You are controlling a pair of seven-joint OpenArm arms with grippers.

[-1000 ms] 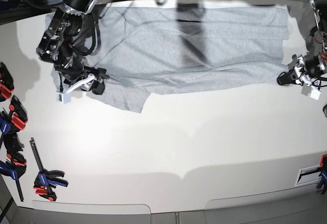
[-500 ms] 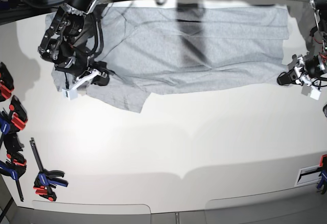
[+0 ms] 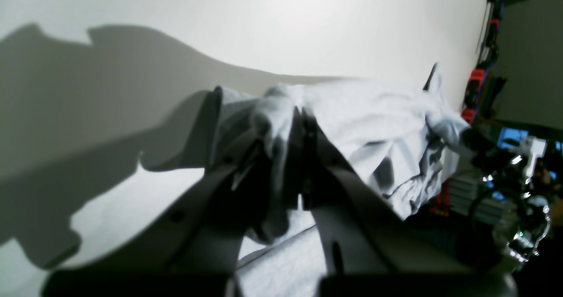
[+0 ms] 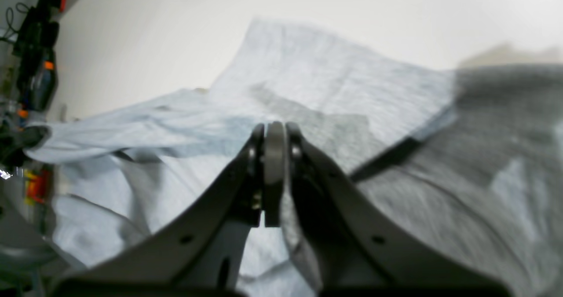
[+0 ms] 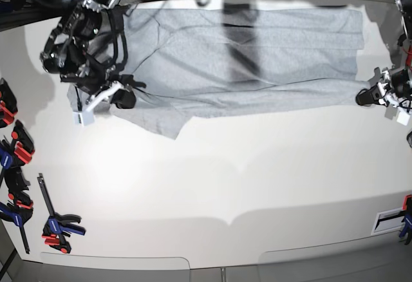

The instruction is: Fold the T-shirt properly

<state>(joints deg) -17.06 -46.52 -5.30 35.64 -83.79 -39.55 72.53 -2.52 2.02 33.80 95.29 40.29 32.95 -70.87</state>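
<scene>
The light grey T-shirt (image 5: 257, 63) lies spread across the far part of the white table (image 5: 225, 179), plain side up. My right gripper (image 5: 127, 96) sits at the shirt's left end by the sleeve. In the right wrist view it (image 4: 275, 132) is shut, with grey T-shirt (image 4: 330, 81) cloth gathered around its tips. My left gripper (image 5: 362, 96) is at the shirt's right lower corner. The left wrist view shows it (image 3: 299, 112) shut on a bunched fold of the T-shirt (image 3: 374, 112).
Several red, blue and black clamps (image 5: 13, 140) lie along the table's left edge, one more (image 5: 59, 225) near the front left. Another clamp (image 5: 405, 214) and a white label (image 5: 388, 221) sit at the front right. Dark equipment lines the far edge.
My right gripper has gone from open to shut on the cloth by the left sleeve and shifted slightly up. My left gripper has drawn the right corner a little further right.
</scene>
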